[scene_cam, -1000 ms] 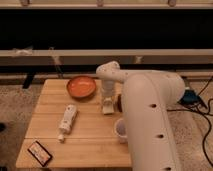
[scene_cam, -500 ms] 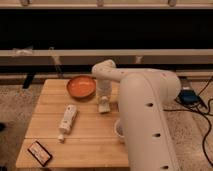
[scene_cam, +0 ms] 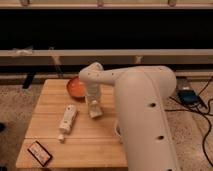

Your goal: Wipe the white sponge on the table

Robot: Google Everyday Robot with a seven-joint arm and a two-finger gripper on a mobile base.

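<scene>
The tool's tip (scene_cam: 95,112), a small cream block, is above the light-brown plank worktop (scene_cam: 47,107), toward 2 o'clock from its centre. The tool (scene_cam: 93,103) is shut.

No lettering is legible on the bottle (scene_cam: 67,120) beside the pincer (scene_cam: 94,107).

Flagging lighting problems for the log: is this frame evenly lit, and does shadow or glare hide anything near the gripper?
Camera view: the table is lit evenly and warmly, with no glare; the background beyond it is nearly black. Camera view: the gripper is shut above mid-table, and its tip shows pale, not lost in shadow.
</scene>
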